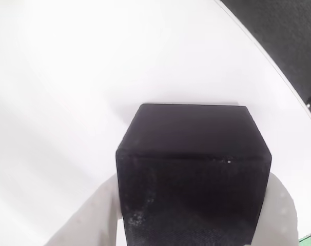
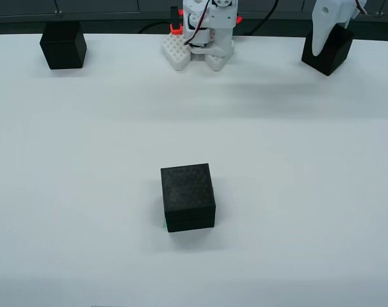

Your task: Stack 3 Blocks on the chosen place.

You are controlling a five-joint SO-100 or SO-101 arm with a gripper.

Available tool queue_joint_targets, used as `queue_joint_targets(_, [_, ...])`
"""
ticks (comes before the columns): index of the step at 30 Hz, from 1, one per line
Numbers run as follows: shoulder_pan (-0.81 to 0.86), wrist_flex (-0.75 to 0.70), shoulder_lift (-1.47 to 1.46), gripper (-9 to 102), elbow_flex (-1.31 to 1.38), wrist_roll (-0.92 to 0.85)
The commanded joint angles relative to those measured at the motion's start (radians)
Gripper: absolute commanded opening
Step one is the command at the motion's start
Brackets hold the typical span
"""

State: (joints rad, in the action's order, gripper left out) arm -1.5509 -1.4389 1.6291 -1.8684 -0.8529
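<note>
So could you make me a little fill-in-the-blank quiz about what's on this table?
1. The number of black blocks on the white table is ___.
2. The claw is closed on the block at the top ___ of the view from above.
3. The middle block and the far left block are ___ in colour.

Missing words: three; right; black

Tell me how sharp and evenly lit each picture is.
View on the gripper: soft and curved at the edges, the held block dark but with pale scuffs visible, the table blown out white. View from above: sharp, evenly lit, texture visible on the centre block, faint soft shadows.
</note>
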Motion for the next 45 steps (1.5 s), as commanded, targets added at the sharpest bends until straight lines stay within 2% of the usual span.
queue_joint_targets(1, [0.086,-0.048,0.06,24,0.069,0.008])
queue_joint_targets(10, [0.387,-0.123,0.172,24,0.176,-0.008])
queue_joint_targets(17, [0.712,-0.133,0.209,24,0.247,0.015])
queue_joint_targets(22, [0.971,-0.133,0.172,24,0.308,0.109])
queue_joint_targets(27, [1.158,-0.133,0.135,24,0.371,0.235])
queue_joint_targets(38, [1.382,-0.133,0.06,24,0.489,0.65])
queue_joint_targets(45, [1.425,-0.135,-0.032,24,0.538,0.71])
